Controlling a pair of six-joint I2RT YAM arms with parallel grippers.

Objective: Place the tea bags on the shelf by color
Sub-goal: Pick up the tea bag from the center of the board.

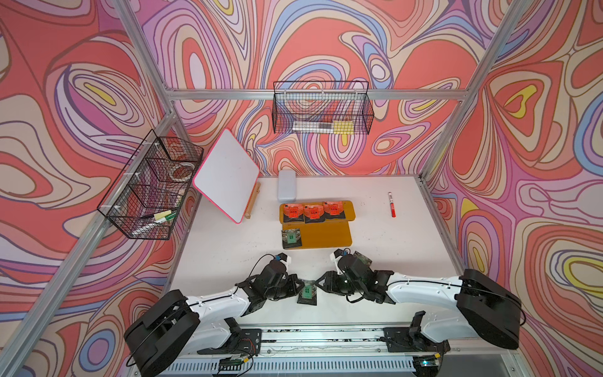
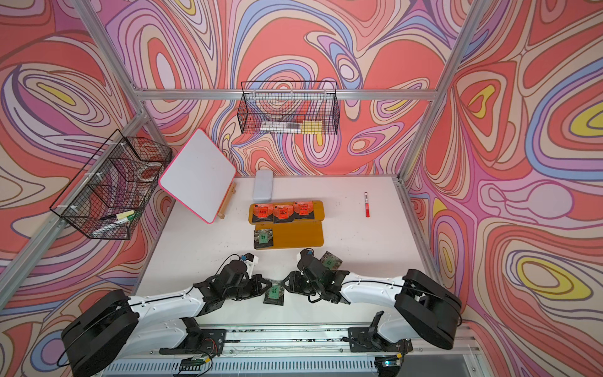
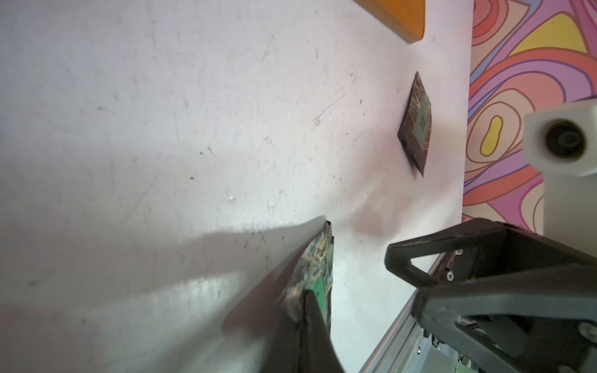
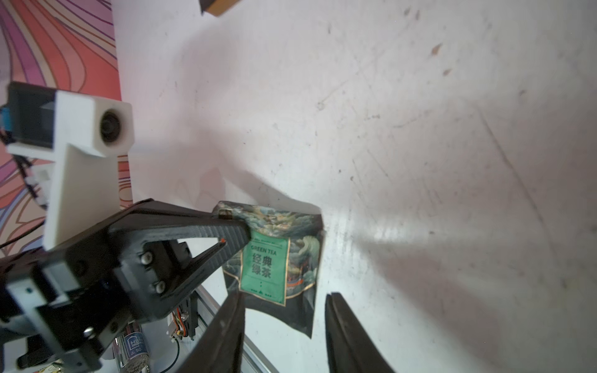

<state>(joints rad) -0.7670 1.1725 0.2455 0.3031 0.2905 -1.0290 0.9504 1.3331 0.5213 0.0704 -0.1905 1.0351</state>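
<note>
The mustard shelf (image 1: 326, 236) (image 2: 300, 235) carries three orange-red tea bags (image 1: 314, 212) on its far tier and one green tea bag (image 1: 291, 238) at the left end of its near tier. My left gripper (image 1: 296, 289) (image 3: 305, 292) is shut on the edge of another green tea bag (image 1: 307, 291) (image 4: 268, 264) near the table's front middle. My right gripper (image 1: 321, 284) (image 4: 286, 295) faces it, open. Its jaws stand apart on either side of the bag's lower corner without touching it. A third green tea bag (image 1: 363, 258) (image 3: 416, 122) lies on the table behind the right arm.
A red marker pen (image 1: 391, 205) lies right of the shelf. A pale box (image 1: 286, 185) stands behind the shelf, and a white pink-edged board (image 1: 226, 176) leans at the back left. Wire baskets hang on the back wall (image 1: 321, 111) and the left wall (image 1: 146, 186).
</note>
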